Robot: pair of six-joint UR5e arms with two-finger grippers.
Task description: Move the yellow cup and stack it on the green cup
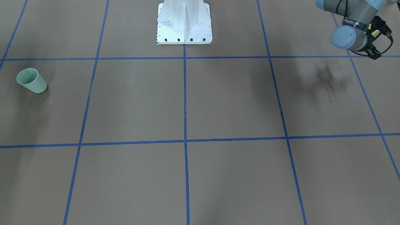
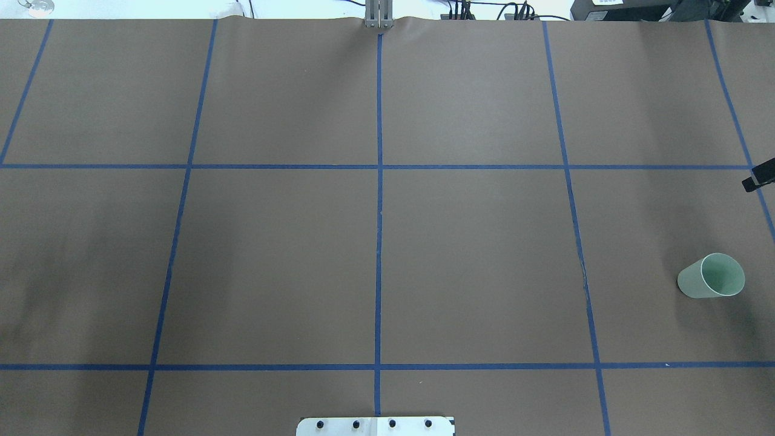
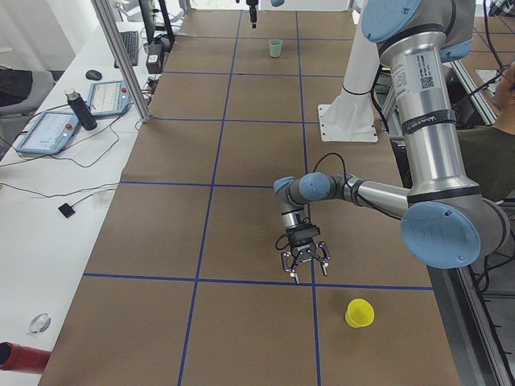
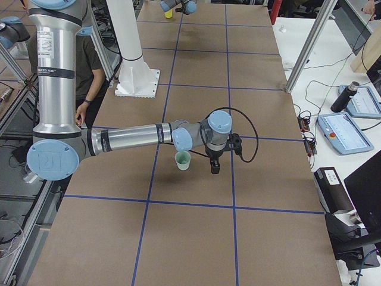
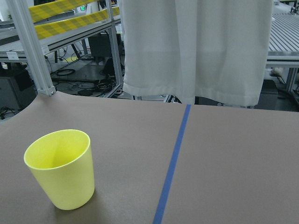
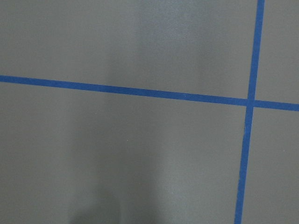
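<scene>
The yellow cup (image 5: 60,169) stands upright on the brown table, low and left in the left wrist view. In the exterior left view the yellow cup (image 3: 360,313) is a little right of and nearer than my left gripper (image 3: 304,272), which points mostly sideways well above the table with its fingers spread and empty. The green cup (image 1: 31,80) stands upright at the robot's right end of the table (image 2: 712,276). My right gripper (image 4: 214,168) hangs just beside the green cup (image 4: 183,159). Only its tip (image 2: 759,177) shows overhead, so I cannot tell whether it is open.
The white robot pedestal (image 1: 184,25) stands at the table's middle back edge. Blue tape lines (image 2: 379,181) divide the brown surface into squares. A side bench holds tablets and a bottle (image 3: 81,108). A seated person (image 3: 492,153) is behind the robot.
</scene>
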